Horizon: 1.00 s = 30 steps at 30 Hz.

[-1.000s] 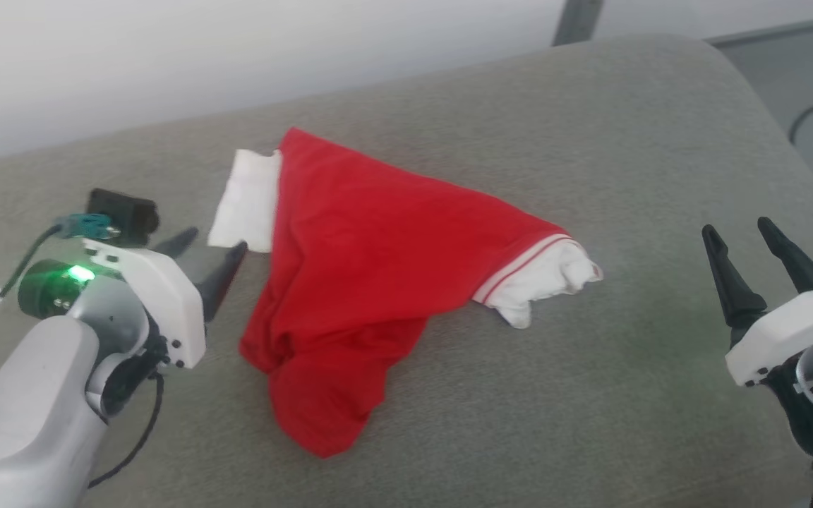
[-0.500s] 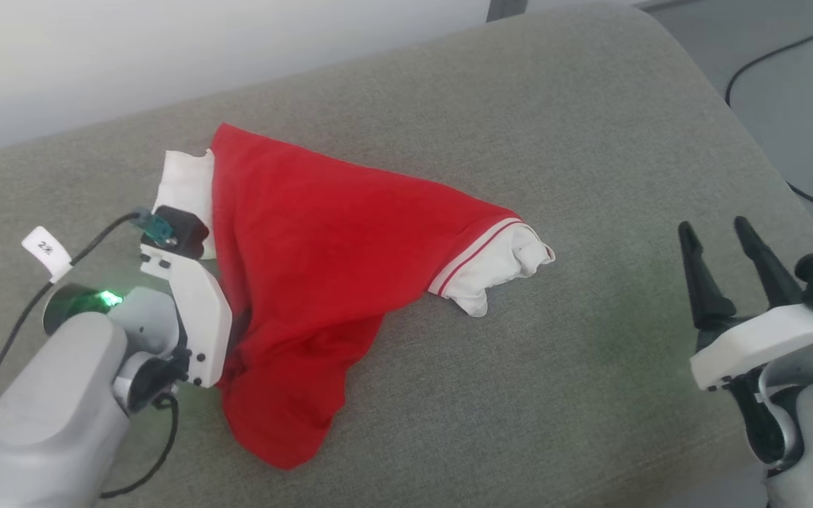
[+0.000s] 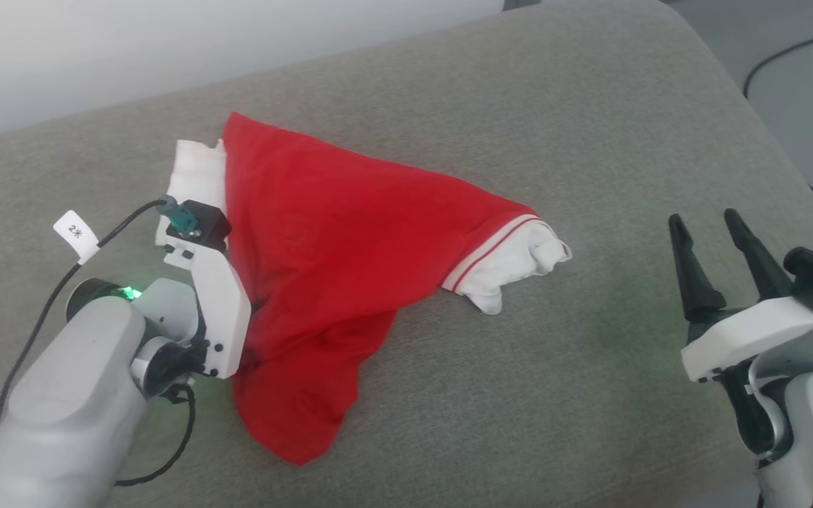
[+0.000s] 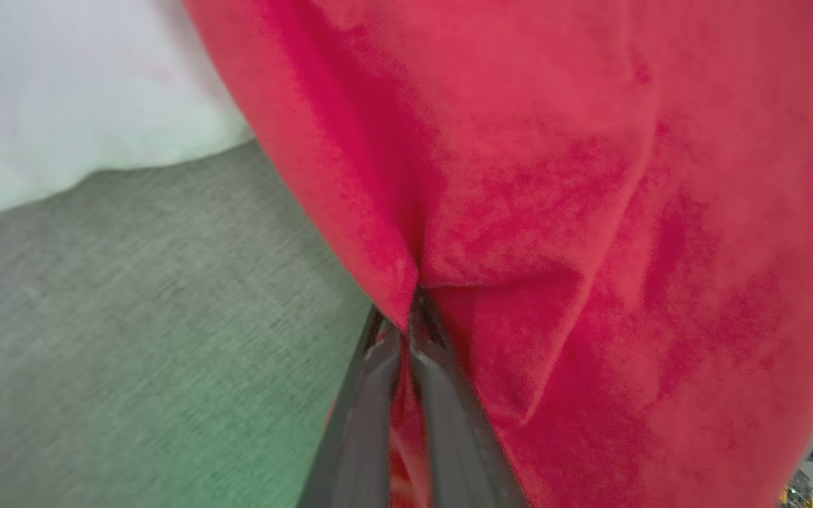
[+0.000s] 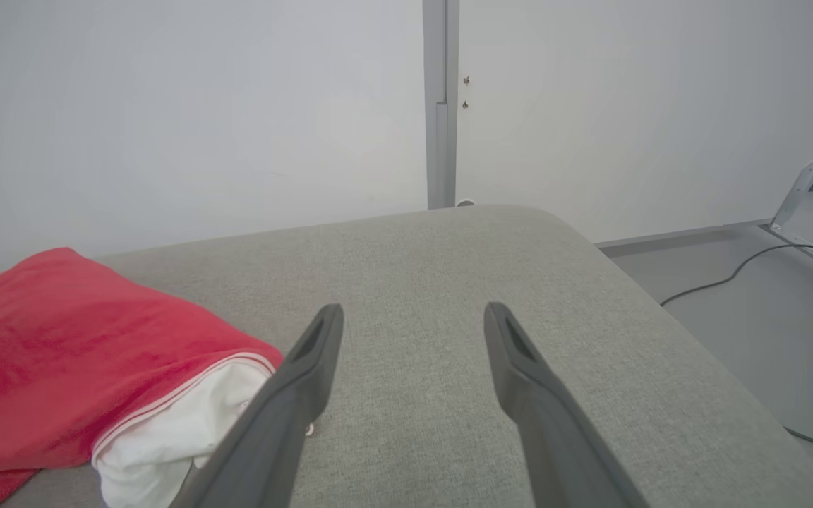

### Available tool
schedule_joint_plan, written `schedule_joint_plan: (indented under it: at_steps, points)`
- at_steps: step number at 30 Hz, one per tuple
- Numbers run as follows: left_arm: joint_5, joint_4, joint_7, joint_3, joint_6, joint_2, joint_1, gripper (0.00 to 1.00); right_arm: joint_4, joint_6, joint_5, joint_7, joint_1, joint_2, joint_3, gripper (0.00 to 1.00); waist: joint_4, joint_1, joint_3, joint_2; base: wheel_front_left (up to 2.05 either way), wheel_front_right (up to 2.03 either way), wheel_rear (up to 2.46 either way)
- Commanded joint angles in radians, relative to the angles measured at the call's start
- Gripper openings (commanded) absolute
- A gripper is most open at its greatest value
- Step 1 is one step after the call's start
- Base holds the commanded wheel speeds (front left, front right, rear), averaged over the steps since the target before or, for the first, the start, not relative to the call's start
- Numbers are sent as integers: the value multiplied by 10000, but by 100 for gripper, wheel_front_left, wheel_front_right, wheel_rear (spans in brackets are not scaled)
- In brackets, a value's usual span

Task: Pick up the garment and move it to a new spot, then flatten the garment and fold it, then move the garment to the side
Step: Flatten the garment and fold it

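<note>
Garment point(image 3: 350, 268) lying crumpled on the grey cushion point(image 3: 590, 141), with one white sleeve point(image 3: 519, 271) pointing toward the right claw point(image 3: 703, 217). Left claw point(image 4: 401, 331): fingers pinched together on a red fold at the garment's left edge. Right claw: fingers spread wide, well apart from the cloth.

Downward head, low wrist views; common garment point(image 3: 350, 233)
</note>
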Motion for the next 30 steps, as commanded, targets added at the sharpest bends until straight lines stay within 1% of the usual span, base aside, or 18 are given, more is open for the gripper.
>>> schedule_joint_plan:
  at_steps: [1, 4, 7, 11, 16, 20, 26, 29, 30]
  points:
    - [-62, 24, 102, -14, 9, 136, 143, 0, 36, -5, -74, -85, -57, -33, -60, 100, 193, 0, -85, 0, 0, 0, 0]
    - [-222, -260, 243, 57, 20, 359, 397, 0, 22, -7, -82, -53, 67, -119, -165, 100, 505, 0, -198, 0, 0, 0, 0]
    - [-342, -677, 498, 120, 155, 646, 762, 0, -15, -7, -134, 40, 174, -167, -305, 100, 819, 0, -293, 0, 0, 0, 0]
    - [-613, -1294, 858, 228, 443, 1077, 1504, 0, -89, -7, -190, 153, 253, -202, -428, 100, 1189, 0, -400, 0, 0, 0, 0]
    - [-880, -1955, 1312, 182, 918, 1429, 2579, 0, -172, -7, -264, 319, 314, -217, -450, 100, 1509, 0, -485, 0, 0, 0, 0]
    - [-1022, -2200, 1559, 78, 1170, 1554, 3355, 0, -227, -7, -272, 408, 315, -202, -409, 100, 1632, 0, -496, 0, 0, 0, 0]
    - [-1526, -2198, 1923, -87, 1158, 1391, 4141, 0, -286, -7, -253, 496, 274, -237, -338, 100, 1659, 0, -472, 0, 0, 0, 0]
    - [-1387, -2253, 1609, -3, 1251, 1366, 4105, 0, -307, -7, -251, 517, 250, -249, -315, 100, 1631, 0, -445, 0, 0, 0, 0]
    - [-1273, -2291, 1453, 39, 1240, 1405, 3991, 23, -315, -7, -251, 520, 241, -248, -311, 100, 1615, 0, -438, 0, 0, 0, 0]
